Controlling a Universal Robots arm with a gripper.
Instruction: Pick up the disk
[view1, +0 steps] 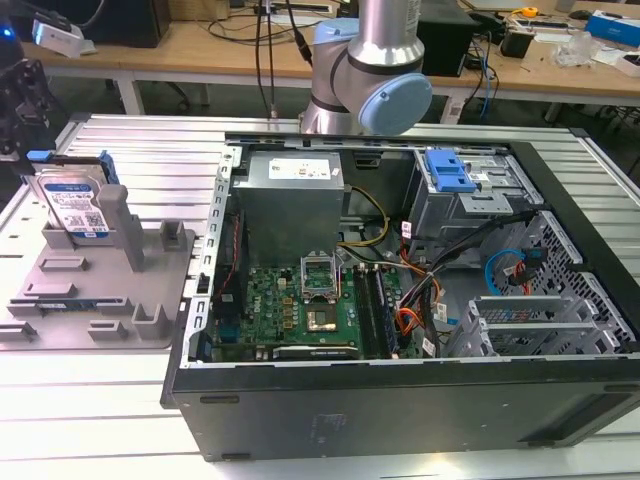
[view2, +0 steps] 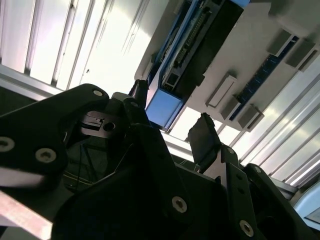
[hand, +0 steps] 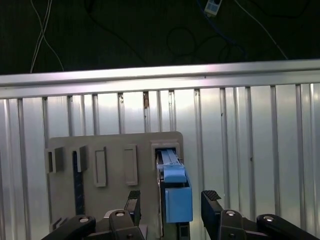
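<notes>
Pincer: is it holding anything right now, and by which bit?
Nothing is held. The pincer is open, its fingertips on either side of the disk's blue end, not touching it.

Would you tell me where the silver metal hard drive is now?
The silver metal hard drive stands in the grey plastic fixture at the exterior view's left.

An electronics lab or workshop: an opened computer case (view1: 400, 410) lies on a ribbed metal worktop (view1: 150, 140), with cable-strewn benches (view1: 200, 50) behind the robot arm (view1: 385, 60).
</notes>
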